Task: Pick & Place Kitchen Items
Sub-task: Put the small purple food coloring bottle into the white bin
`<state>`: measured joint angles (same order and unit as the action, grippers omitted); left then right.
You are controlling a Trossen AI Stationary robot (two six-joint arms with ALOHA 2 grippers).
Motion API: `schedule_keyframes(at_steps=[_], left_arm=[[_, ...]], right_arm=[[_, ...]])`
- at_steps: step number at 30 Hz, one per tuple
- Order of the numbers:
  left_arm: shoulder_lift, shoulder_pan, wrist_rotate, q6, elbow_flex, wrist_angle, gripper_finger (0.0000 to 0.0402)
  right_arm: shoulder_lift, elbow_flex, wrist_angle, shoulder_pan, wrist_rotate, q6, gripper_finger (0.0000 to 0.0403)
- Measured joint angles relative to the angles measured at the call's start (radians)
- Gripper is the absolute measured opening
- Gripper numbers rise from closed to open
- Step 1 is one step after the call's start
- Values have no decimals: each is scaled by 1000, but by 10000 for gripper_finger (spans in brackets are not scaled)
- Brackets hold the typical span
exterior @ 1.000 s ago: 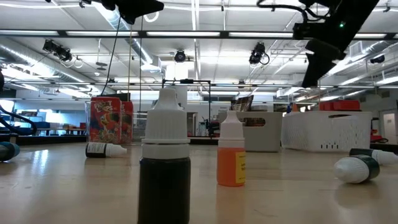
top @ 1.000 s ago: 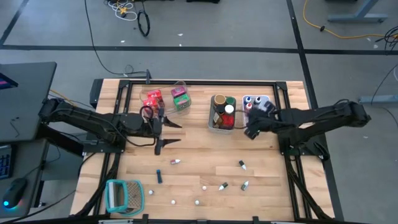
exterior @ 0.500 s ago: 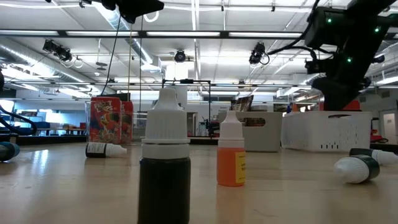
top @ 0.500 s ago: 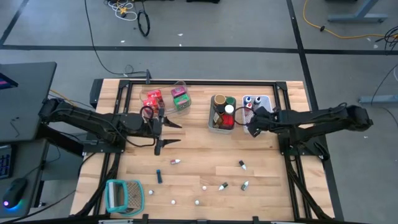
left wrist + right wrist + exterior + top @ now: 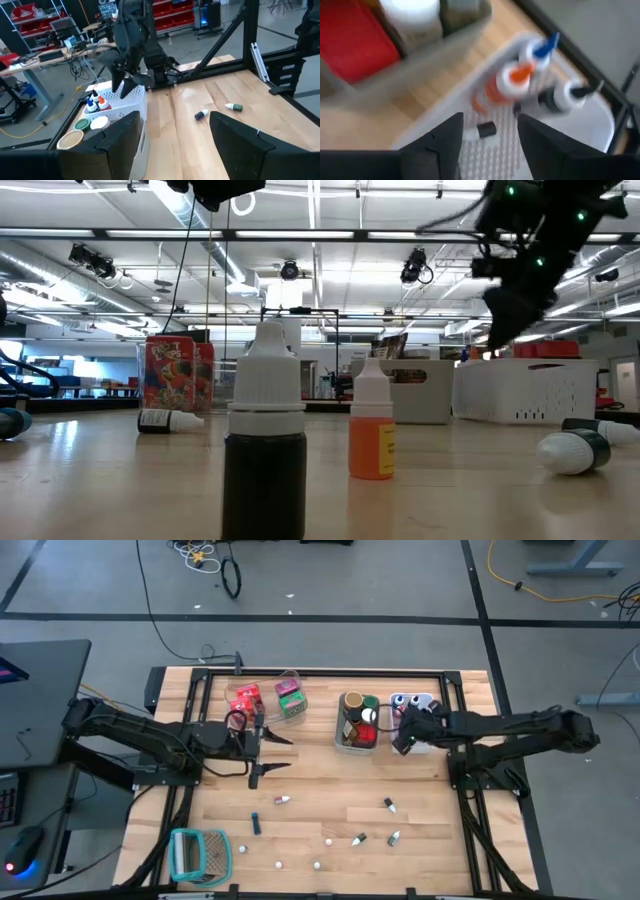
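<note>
R gripper (image 5: 403, 732) hovers over white bin (image 5: 560, 125), jaws spread, empty; small bottles (image 5: 512, 85) already stand inside. L gripper (image 5: 262, 752) waits nr the red packet (image 5: 246, 700), jaws apart. Lift clear of bin rim first, then go for loose bottles (image 5: 390, 805) on table (image 5: 330, 800).

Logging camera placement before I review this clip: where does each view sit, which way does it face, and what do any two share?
High view: overhead, straight down on the wooden table; both arms show.
Low view: table height, facing the room past an orange dropper bottle; the right arm hangs above.
Left wrist view: past the open left gripper toward the white ribbed bin.
Right wrist view: over that bin; the open right gripper frames it.
Both wrist views share the bin.
</note>
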<state>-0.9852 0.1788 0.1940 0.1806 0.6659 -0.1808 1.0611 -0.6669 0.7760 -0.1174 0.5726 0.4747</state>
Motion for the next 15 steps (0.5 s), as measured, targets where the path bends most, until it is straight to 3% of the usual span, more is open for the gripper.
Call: schedule_keyframes(at_steps=[6,15], left_arm=[[0,0,39,1,0,2,251],[0,0,56,-8,0,15,251]], right_arm=[[0,-163,-11,30,-60,-32,201],[0,-193,-152,131,-453,136,201]])
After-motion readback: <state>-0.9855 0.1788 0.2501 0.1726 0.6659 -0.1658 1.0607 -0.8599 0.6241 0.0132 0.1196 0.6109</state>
